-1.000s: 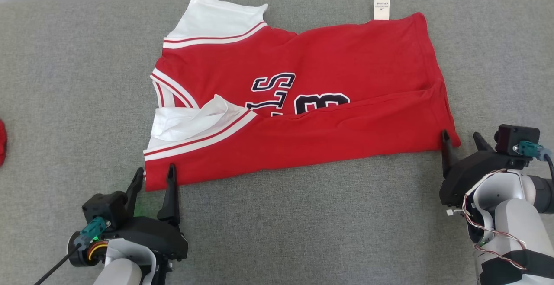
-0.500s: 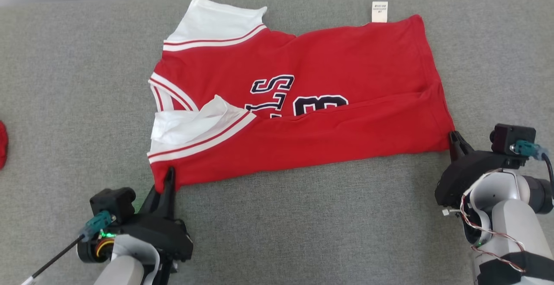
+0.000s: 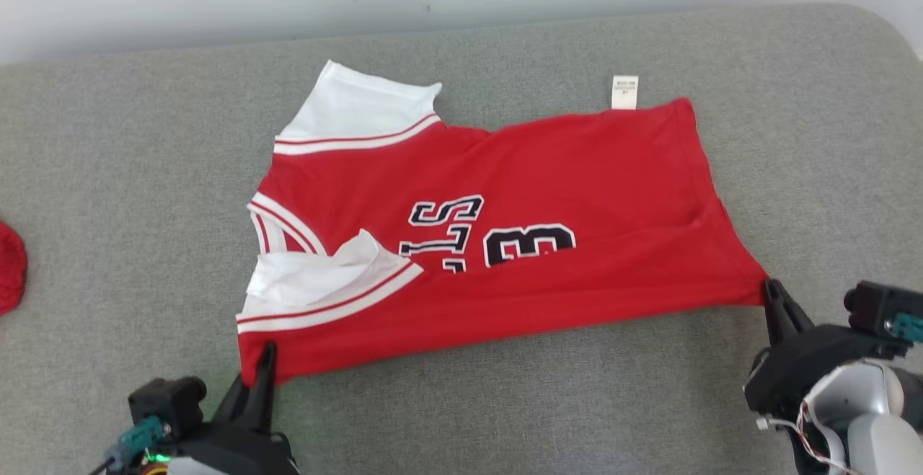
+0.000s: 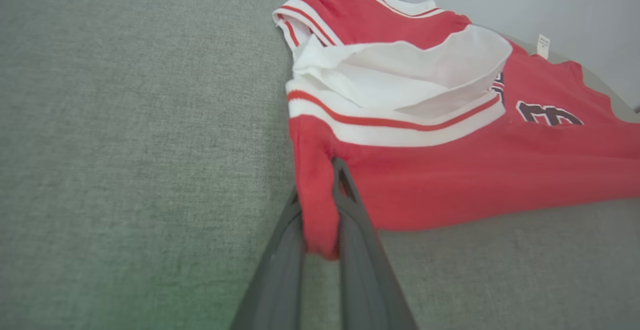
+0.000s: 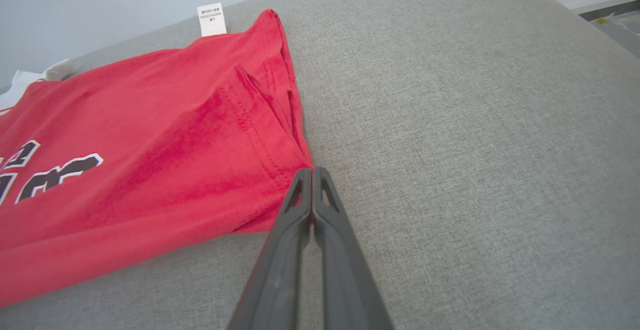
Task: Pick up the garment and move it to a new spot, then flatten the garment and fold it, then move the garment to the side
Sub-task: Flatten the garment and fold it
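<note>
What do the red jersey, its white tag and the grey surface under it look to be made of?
Red jersey: soft matte knit, probably cotton; it creases and shows a stitched hem. White tag: thin printed label, fabric or paper unclear. Grey surface: matte woven upholstery cloth with a visible heathered weave.

dark "S", "3" on garment (image 3: 591,172)

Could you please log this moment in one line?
left gripper: shut on jersey corner; right gripper: shut on jersey hem; jersey: spread on cushion
</note>
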{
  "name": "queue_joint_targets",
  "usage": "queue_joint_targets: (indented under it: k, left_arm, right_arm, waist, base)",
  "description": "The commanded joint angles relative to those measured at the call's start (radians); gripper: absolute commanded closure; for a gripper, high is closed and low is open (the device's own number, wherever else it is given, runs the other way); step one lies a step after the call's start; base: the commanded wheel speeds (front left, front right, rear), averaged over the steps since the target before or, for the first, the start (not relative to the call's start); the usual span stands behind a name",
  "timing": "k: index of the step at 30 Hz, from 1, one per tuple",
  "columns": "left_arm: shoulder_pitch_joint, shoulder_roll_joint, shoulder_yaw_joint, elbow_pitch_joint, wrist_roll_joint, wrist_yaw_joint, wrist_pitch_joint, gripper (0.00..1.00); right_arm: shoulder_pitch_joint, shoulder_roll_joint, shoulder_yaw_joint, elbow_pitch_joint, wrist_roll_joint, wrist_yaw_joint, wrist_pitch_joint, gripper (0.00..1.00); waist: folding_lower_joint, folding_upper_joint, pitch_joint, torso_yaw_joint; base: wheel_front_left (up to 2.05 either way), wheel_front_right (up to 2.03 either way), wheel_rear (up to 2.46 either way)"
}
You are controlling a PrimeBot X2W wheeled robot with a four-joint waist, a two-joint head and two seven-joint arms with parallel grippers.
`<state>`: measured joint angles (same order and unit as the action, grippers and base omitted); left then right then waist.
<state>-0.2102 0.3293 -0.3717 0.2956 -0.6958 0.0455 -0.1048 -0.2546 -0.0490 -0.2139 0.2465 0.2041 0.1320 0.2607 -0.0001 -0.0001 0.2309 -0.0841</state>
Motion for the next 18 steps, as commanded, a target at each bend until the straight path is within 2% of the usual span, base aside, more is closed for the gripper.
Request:
queue_joint_targets:
  k: [1, 8, 14, 15, 16, 17, 18]
  left_arm:
    - [0.036, 0.010, 0.000, -0.026, -0.007, 0.013, 0.002, 1.00]
    - [0.149, 0.020, -0.021, -0.115, -0.010, 0.055, 0.031, 1.00]
    - [0.211, 0.009, -0.028, -0.121, -0.025, 0.068, 0.035, 1.00]
    - [0.217, 0.008, -0.028, -0.117, -0.024, 0.069, 0.030, 0.91]
    - [0.223, 0.006, -0.027, -0.112, -0.023, 0.072, 0.025, 0.00]
    - [0.228, 0.005, -0.028, -0.106, -0.024, 0.071, 0.019, 0.00]
    - [0.230, 0.004, -0.029, -0.101, -0.023, 0.070, 0.017, 0.00]
  right_arm:
    - [0.036, -0.003, -0.010, -0.019, 0.016, -0.003, 0.005, 1.00]
    - [0.152, -0.002, -0.019, -0.067, 0.058, -0.003, 0.032, 1.00]
    - [0.206, -0.002, -0.017, -0.059, 0.062, -0.003, 0.047, 1.00]
    - [0.211, -0.003, -0.017, -0.057, 0.059, -0.003, 0.052, 1.00]
    - [0.213, -0.002, -0.014, -0.055, 0.054, -0.003, 0.053, 0.99]
    - [0.214, -0.002, -0.009, -0.053, 0.046, -0.003, 0.055, 0.15]
    - [0.213, -0.003, -0.008, -0.052, 0.044, -0.003, 0.056, 0.00]
  waist:
    - [0.0001, 0.0001, -0.012, -0.007]
    - [0.0001, 0.0001, -0.032, -0.014]
    - [0.0001, 0.0001, -0.044, -0.021]
    - [0.0001, 0.0001, -0.046, -0.022]
    - [0.0001, 0.0001, -0.048, -0.023]
    - [0.0001, 0.0001, -0.049, -0.024]
    - [0.0001, 0.0001, -0.050, -0.024]
  base:
    - [0.00, 0.00, 0.00]
    - [0.00, 0.00, 0.00]
    - [0.00, 0.00, 0.00]
    - [0.00, 0.00, 0.00]
    - [0.00, 0.00, 0.00]
    - [0.00, 0.00, 0.00]
    - [0.00, 0.00, 0.00]
